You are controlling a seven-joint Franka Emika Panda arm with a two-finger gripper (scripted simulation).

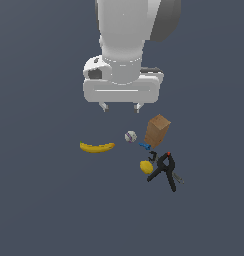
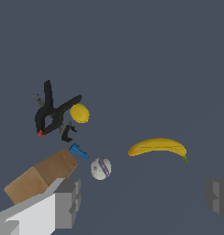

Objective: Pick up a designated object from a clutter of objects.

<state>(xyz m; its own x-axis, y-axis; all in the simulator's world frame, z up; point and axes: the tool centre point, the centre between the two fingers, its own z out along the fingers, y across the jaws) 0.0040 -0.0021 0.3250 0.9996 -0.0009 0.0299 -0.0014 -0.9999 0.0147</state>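
Exterior view | pincer [image 1: 120, 106] open, empty | brown block [image 1: 157, 131] beside, apart

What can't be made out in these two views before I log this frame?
- Brown wooden block: in the wrist view a grey gripper finger covers its near end.
- Tiny blue piece: too small in the exterior view to identify.
- Black clamp: whether it touches the yellow lemon-like lump is unclear.
- Gripper: open, empty; its height above the floor is unclear.

Plain dark grey-blue floor [image 1: 39, 210], nothing more.
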